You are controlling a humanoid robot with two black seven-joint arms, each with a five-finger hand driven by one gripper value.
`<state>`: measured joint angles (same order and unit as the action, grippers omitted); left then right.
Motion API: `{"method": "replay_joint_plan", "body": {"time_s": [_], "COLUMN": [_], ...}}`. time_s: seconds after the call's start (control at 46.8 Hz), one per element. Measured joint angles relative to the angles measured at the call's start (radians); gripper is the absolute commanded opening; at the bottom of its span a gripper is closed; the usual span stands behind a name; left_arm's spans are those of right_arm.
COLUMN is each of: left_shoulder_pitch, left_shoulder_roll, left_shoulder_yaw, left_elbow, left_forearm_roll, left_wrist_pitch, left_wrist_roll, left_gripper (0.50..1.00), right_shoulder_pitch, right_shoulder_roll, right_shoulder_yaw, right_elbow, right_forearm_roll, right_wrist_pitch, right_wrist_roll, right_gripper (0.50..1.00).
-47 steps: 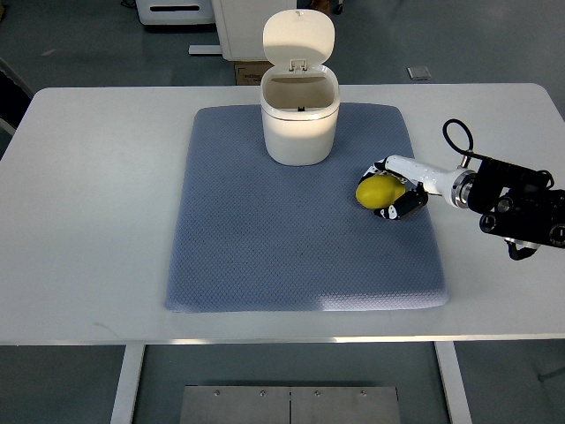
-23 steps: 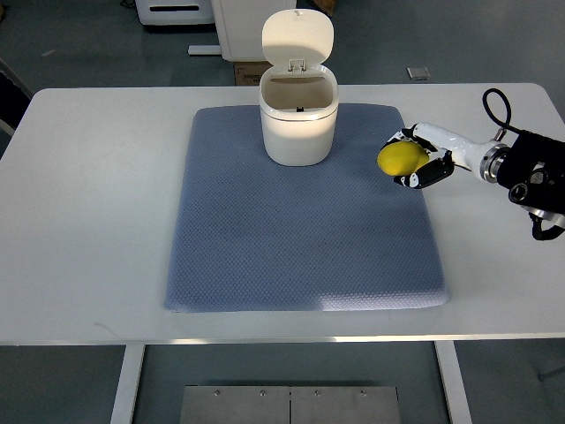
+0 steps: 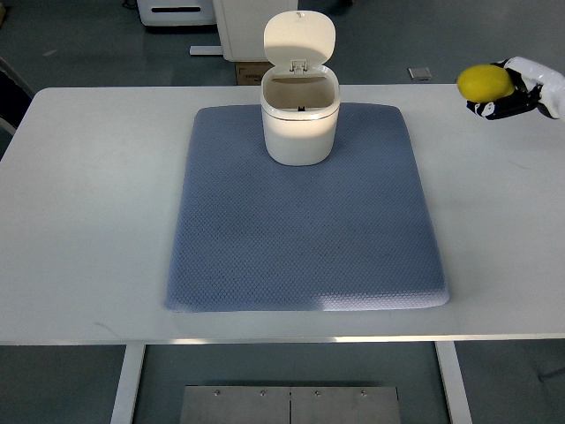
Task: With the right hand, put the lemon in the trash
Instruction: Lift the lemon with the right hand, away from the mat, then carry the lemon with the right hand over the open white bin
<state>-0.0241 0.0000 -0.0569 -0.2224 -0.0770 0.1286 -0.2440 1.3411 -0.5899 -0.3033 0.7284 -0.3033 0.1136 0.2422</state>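
Observation:
A yellow lemon [image 3: 484, 82] is held in my right hand [image 3: 509, 91], whose white and black fingers are curled around it. The hand is raised at the far right edge of the view, above the table's back right corner. A white trash can [image 3: 300, 124] with its lid flipped open stands at the back middle of a blue mat [image 3: 305, 230]. The hand with the lemon is well to the right of the can. My left arm is out of view.
The mat lies on a white table [image 3: 88, 203]. A small grey square object [image 3: 418, 72] lies on the floor behind the table. White furniture stands behind the can.
My right hand has lifted the lemon off the mat and carried it up and to the right, away from the can, to the far right edge of the view.

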Motion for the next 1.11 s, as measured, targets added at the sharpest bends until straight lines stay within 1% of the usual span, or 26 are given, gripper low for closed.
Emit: {"method": "replay_joint_plan", "body": {"time_s": [0.705, 0.875, 1.11], "left_shoulder_pitch": [0.0, 0.001, 0.0], "left_shoulder_roll": [0.0, 0.0, 0.0], "left_shoulder_yaw": [0.0, 0.0, 0.0], "left_elbow": [0.0, 0.0, 0.0], "left_forearm_roll": [0.0, 0.0, 0.0], "left_wrist_pitch": [0.0, 0.0, 0.0], "left_wrist_roll": [0.0, 0.0, 0.0], "left_gripper": [1.0, 1.0, 1.0], "right_shoulder_pitch": [0.006, 0.017, 0.074], "right_shoulder_roll": [0.003, 0.015, 0.109], "right_shoulder_yaw": [0.031, 0.063, 0.085], "right_elbow": [-0.008, 0.001, 0.004], "right_forearm_roll": [0.004, 0.034, 0.052], "right_wrist_pitch": [0.014, 0.015, 0.006], "right_wrist_roll": [-0.018, -0.048, -0.112], "right_gripper": [0.5, 0.5, 0.5]}}
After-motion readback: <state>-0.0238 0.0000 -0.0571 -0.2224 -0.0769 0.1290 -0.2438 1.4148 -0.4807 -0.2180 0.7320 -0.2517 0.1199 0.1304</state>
